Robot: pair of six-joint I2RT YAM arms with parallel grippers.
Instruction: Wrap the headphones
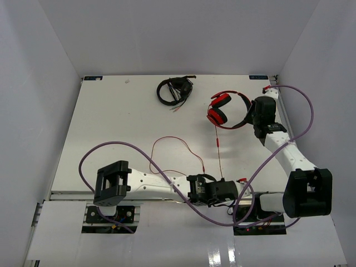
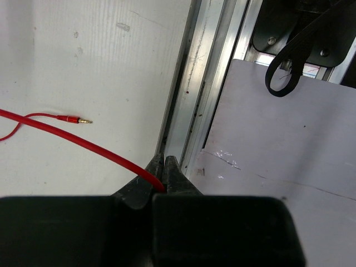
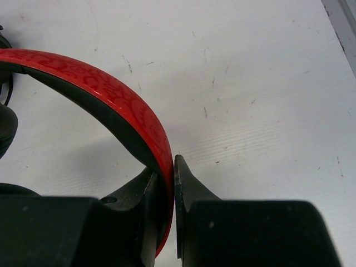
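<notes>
Nothing readable here tbh. 2 small blue stickers sit at the table's (image 1: pixel 111 122) far edge, one (image 1: pixel 257 77) just past the right gripper (image 1: pixel 250 114), the other (image 1: pixel 92 78) well off to its left, print too tiny to make out.

Bright, even light — soft shadows, pics sharp, slight glare btm.

We see black headphones (image 1: pixel 182 87) with bundled cable near the white table's (image 1: pixel 111 122) far edge, and a metal rail (image 2: pixel 196 94) along its near edge.
</notes>
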